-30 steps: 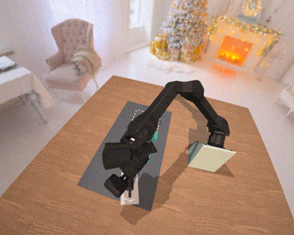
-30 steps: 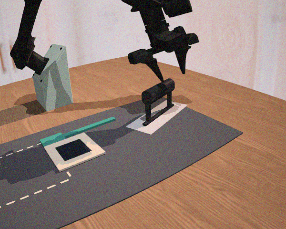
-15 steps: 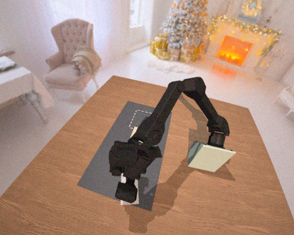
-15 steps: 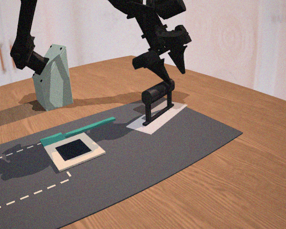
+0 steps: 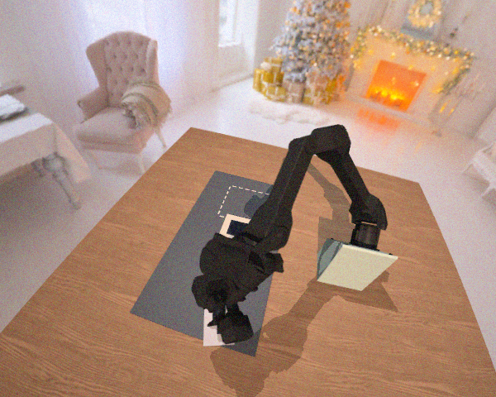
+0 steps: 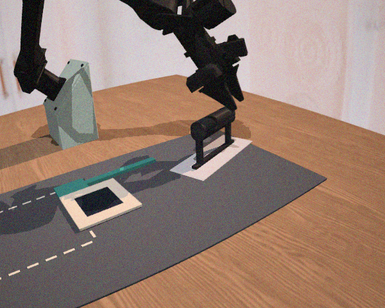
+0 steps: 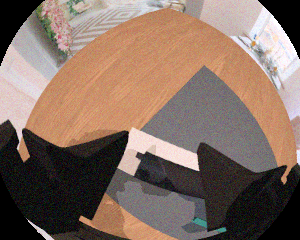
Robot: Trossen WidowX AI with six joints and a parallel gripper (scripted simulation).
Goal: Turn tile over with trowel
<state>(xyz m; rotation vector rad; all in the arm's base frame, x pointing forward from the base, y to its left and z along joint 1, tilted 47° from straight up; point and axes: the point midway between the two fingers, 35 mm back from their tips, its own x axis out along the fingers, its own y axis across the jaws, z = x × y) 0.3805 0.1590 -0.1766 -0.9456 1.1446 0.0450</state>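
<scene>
The trowel has a black bar handle (image 6: 212,122) (image 7: 170,176) on two posts over a white blade (image 6: 215,162) (image 5: 209,337) (image 7: 150,143), and it rests on the near end of the grey mat (image 5: 171,273) (image 6: 219,205) (image 7: 204,114). My gripper (image 6: 230,101) (image 5: 231,324) (image 7: 164,142) is open, tilted, with its fingertips just above the handle and nothing between them. The cream tile (image 6: 102,215) (image 5: 229,224) lies flat with its dark square mark (image 6: 98,201) facing up, at the edge of the dashed outline (image 5: 229,198) (image 6: 50,257).
A teal flat tool (image 6: 119,171) (image 7: 200,222) lies on the mat with its wide end against the tile's far edge. The arm's pale green base (image 5: 355,265) (image 6: 73,106) stands on the wooden table (image 5: 368,333) beside the mat. The arm hangs over the mat's middle.
</scene>
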